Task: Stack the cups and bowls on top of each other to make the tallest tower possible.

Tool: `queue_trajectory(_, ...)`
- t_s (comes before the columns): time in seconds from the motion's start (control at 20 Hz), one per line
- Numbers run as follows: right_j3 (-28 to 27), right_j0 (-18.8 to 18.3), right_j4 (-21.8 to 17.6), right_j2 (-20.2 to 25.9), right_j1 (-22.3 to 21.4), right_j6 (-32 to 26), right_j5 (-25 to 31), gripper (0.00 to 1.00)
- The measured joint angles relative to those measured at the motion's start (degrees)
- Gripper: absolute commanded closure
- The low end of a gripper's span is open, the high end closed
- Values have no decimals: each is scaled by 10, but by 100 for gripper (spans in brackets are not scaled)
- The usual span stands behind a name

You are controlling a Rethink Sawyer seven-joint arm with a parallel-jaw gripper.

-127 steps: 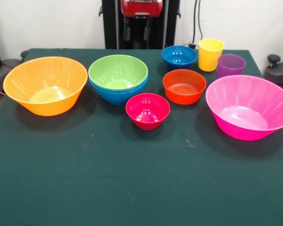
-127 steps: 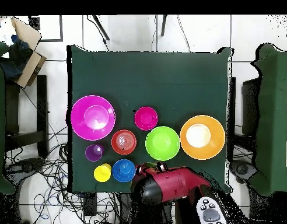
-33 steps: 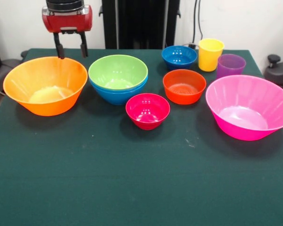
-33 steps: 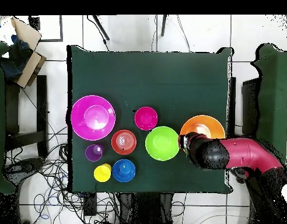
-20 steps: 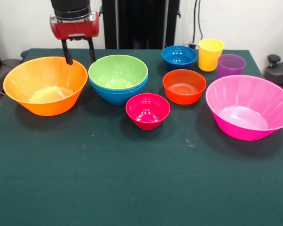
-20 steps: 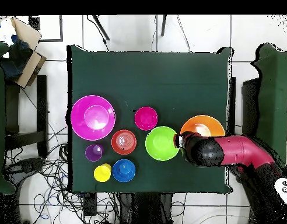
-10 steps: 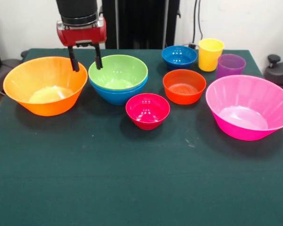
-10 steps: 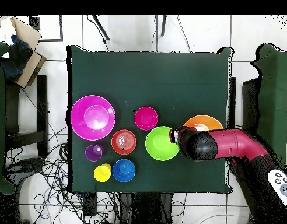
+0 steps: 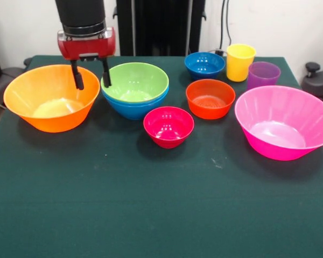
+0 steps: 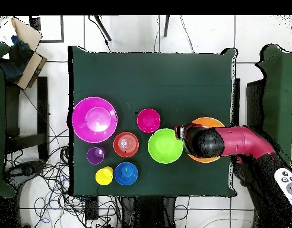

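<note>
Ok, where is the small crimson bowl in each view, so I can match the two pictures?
Front view: the crimson bowl stands near the middle, in front of the green bowl.
Overhead view: the crimson bowl lies near the table's centre, up and left of the green bowl.
Shared landmark: the green bowl, with the tool at its rim.

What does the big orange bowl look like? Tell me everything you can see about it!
The big orange bowl is wide, round and glossy, like shiny plastic, with sloping sides and a paler patch at its bottom. It stands upright and empty on the green table, at the left of the front view, beside the green bowl. The gripper hangs open over its rim on that side, with one finger seemingly just inside the rim. In the overhead view the arm covers most of the bowl.
</note>
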Motion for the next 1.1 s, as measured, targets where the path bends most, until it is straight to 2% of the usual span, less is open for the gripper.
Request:
queue_trajectory(0.5,-18,7,-1,-27,20,0,0,0)
queue_trajectory(0.8,-21,40,-1,-84,46,0,-20,0)
queue_trajectory(1.1,-26,53,0,-117,48,0,-54,0)
